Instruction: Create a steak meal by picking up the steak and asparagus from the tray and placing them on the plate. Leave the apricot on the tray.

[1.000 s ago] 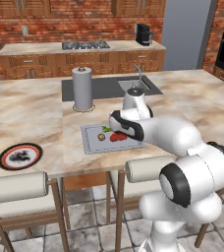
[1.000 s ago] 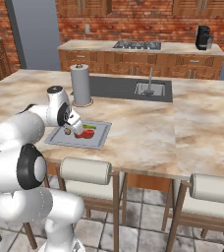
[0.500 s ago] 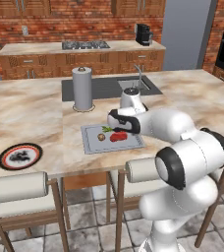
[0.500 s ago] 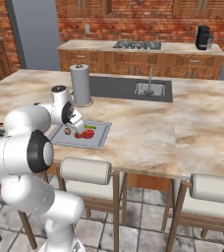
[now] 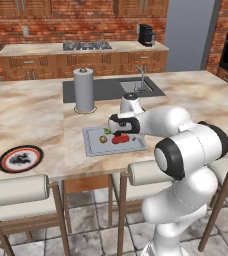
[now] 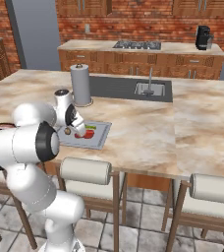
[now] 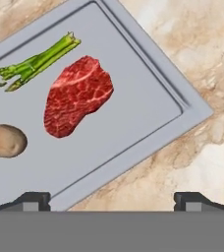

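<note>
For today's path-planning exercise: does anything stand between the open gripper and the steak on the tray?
Nothing visible does. In the hand view the steak lies bare on the tray, asparagus and apricot beside it, apart. The open gripper hangs above.

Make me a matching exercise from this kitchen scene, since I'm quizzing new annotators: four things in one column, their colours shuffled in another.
Things:
1. steak
2. asparagus
3. apricot
4. tray

Colours:
A. light grey
B. brownish-orange
C. red
D. green

Pairs: 1-C, 2-D, 3-B, 4-A
</note>
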Available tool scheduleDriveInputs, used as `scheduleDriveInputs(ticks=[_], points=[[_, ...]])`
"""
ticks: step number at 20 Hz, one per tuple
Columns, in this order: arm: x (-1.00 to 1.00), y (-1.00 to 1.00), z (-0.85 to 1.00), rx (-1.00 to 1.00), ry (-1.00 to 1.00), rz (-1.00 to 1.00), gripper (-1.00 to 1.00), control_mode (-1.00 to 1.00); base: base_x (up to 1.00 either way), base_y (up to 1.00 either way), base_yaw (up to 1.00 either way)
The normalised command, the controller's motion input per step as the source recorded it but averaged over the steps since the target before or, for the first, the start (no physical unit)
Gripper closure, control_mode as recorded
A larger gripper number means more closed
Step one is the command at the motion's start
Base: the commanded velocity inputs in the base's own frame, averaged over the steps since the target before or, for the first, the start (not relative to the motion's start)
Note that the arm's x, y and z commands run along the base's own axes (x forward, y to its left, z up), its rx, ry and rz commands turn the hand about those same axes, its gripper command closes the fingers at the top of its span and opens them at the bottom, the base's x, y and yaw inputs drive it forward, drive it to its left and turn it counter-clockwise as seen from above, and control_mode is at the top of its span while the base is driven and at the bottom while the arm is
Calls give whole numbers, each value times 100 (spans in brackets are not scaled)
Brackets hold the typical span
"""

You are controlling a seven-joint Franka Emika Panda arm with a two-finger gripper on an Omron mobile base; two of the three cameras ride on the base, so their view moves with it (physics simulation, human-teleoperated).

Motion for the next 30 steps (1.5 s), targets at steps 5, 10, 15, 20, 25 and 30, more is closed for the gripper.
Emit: scheduleDriveInputs(ticks=[5, 10, 15, 20, 25, 30], points=[[21, 16, -27, 0, 4, -6, -100, -100, 0, 0, 0], [27, 21, -9, 0, 4, -6, -100, -100, 0, 0, 0], [29, 3, -13, 2, 2, -7, -100, -100, 0, 0, 0], [27, 0, -23, 2, 0, -10, -100, -100, 0, 0, 0], [25, 0, -33, 2, 0, -10, -100, -100, 0, 0, 0], [29, 0, -23, 2, 0, -8, -100, -100, 0, 0, 0]])
